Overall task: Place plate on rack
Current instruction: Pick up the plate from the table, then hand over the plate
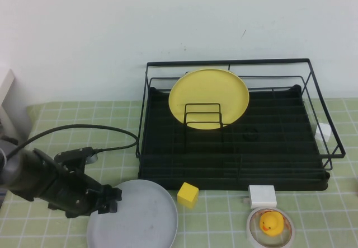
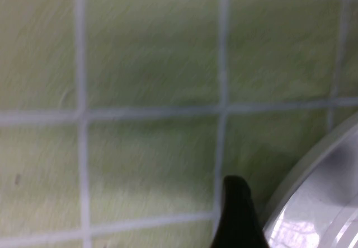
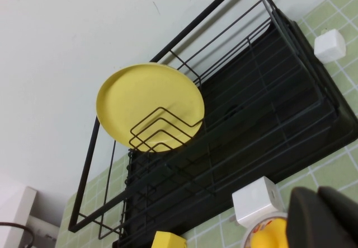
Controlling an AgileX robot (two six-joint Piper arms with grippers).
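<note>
The large rectangular black wire dish rack [image 1: 235,141] with its black tray base sat at the far middle of the green tiled tablecloth [image 1: 50,119], against the white wall [image 1: 168,18]. A round yellow plate [image 1: 208,98] stood upright in its slots toward the rack's left side.

The large round light grey-blue plate [image 1: 140,217] lay flat on the cloth at the near edge, left of centre and just in front of the rack's near-left corner, not yet on the rack. My left arm reached in low from the left, and my left gripper [image 1: 112,199] was at the plate's left rim; one dark fingertip [image 2: 238,214] showed beside that rim in the left wrist view, but I could not tell whether the jaws were spread or pinching it.

A small white block [image 1: 262,195] lay near the rack's near edge to the right, with a clear round dish [image 1: 270,229] holding a yellow rubber duck [image 1: 271,223] just in front of it. A small yellow cube [image 1: 188,195] sat between the plate and that block. Another white cube [image 1: 323,131] lay at the rack's right side.

My right gripper [image 3: 321,217] showed only as a dark shape in the right wrist view, looking over the duck toward the rack; its state I could not tell.
</note>
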